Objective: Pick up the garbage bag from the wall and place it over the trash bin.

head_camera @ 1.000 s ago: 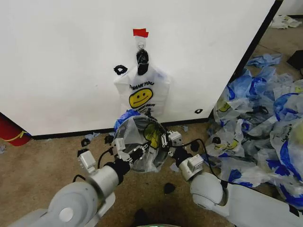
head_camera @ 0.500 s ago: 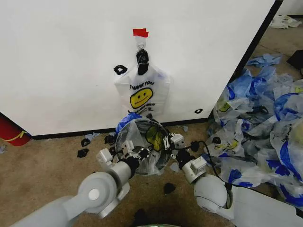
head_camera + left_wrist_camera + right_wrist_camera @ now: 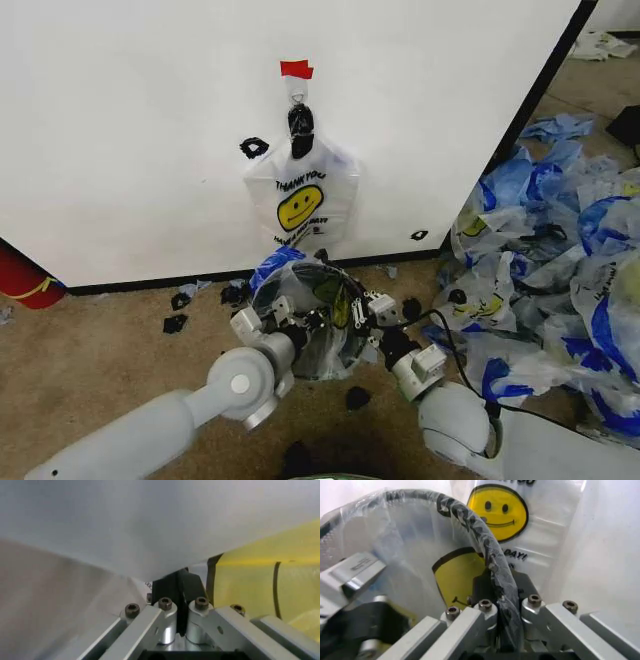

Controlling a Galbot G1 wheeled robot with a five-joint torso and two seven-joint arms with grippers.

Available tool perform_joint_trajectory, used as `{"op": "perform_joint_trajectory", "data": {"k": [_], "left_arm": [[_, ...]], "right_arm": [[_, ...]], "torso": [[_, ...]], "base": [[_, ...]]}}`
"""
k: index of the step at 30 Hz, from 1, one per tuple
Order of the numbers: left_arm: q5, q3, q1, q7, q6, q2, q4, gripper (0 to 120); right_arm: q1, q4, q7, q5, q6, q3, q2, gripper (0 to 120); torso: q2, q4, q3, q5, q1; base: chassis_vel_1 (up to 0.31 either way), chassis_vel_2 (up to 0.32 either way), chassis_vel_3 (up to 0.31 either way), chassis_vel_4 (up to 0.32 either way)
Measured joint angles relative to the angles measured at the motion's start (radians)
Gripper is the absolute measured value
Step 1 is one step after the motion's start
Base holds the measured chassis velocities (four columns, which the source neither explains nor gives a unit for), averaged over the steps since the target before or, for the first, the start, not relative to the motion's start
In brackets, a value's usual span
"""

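The garbage bag (image 3: 300,305), thin and translucent with a yellow smiley, is stretched over the round black trash bin (image 3: 330,345) on the floor before the wall (image 3: 120,130). My left gripper (image 3: 298,322) is shut and empty inside the bin's mouth, pushing the bag down; in the left wrist view its fingers (image 3: 190,583) are shut on each other, with white plastic around them. My right gripper (image 3: 362,305) is shut at the bin's right side. There its fingers (image 3: 520,581) clamp the bag-covered black rim (image 3: 470,521). Another smiley "THANK YOU" bag (image 3: 300,195) (image 3: 505,510) hangs from the wall's hook (image 3: 298,97).
A red tape piece (image 3: 296,69) sits above the hook. A big heap of blue-and-white plastic bags (image 3: 560,260) fills the floor to the right. Black scraps (image 3: 175,323) lie on the carpet by the wall's base. A red object (image 3: 20,275) stands at the far left.
My left arm has swung rightward and forward, closer in on the bin. The bin with its bag and the right gripper have shifted slightly to the right and nearer.
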Motion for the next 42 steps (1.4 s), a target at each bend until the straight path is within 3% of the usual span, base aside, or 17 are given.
{"op": "perform_joint_trajectory", "data": {"k": [27,31,42], "left_arm": [[0.056,0.099,-0.119,0.016,-0.027,-0.170,0.248,0],[0.056,0.102,-0.124,0.013,-0.028,-0.169,0.245,0],[0.043,0.110,-0.116,-0.046,-0.031,-0.149,0.137,0]], "right_arm": [[-0.097,0.018,-0.016,-0.045,0.036,0.053,-0.034,0],[-0.099,0.016,-0.016,-0.045,0.037,0.056,-0.034,0],[-0.044,-0.025,-0.015,-0.049,0.037,0.056,-0.021,0]], "torso": [[0.000,0.0000,0.000,0.0000,0.000],[0.000,-0.0001,0.000,-0.0001,0.000],[0.000,0.0000,0.000,-0.0001,0.000]], "base": [[0.000,0.000,0.000,0.000],[0.000,0.000,0.000,0.000],[0.000,0.000,0.000,0.000]]}}
